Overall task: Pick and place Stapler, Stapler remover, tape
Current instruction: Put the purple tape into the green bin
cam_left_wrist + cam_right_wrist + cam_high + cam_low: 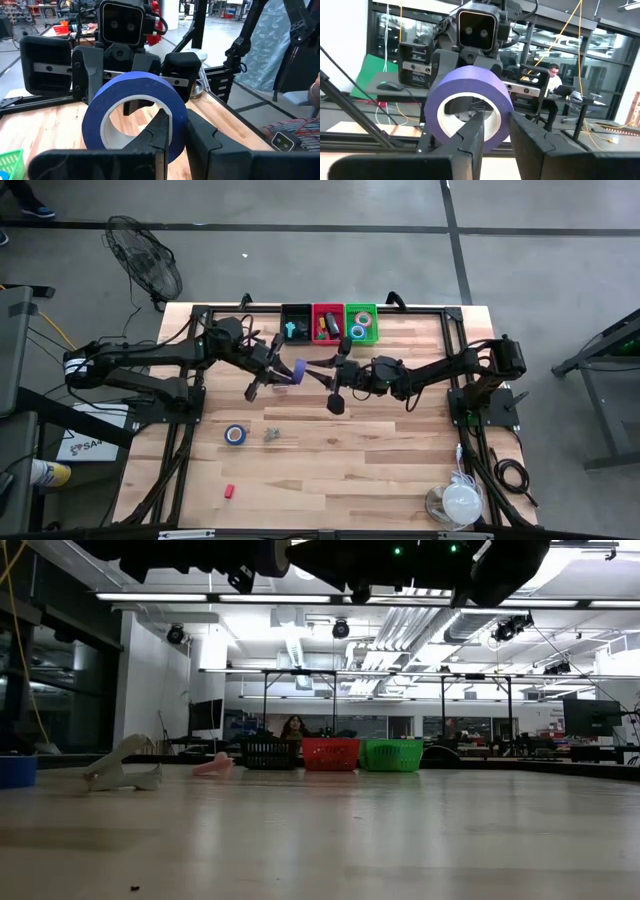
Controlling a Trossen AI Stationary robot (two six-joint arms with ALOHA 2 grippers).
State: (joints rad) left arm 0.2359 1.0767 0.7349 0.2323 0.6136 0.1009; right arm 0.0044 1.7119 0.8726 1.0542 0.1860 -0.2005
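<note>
Tape (298, 370), the blue-purple roll we hold in mid-air in front of the black basket (361, 323), is pinched by both the left claw (284, 373) and the right claw (318, 374), so an uneven release could drop it.

Three baskets (329, 321) stand in a row at the table's (400, 470) far edge. A tape roll (235, 434) lies left of the stapler remover (271, 435) (just beside it), and a small block (228, 491) lies nearer the front edge.
</note>
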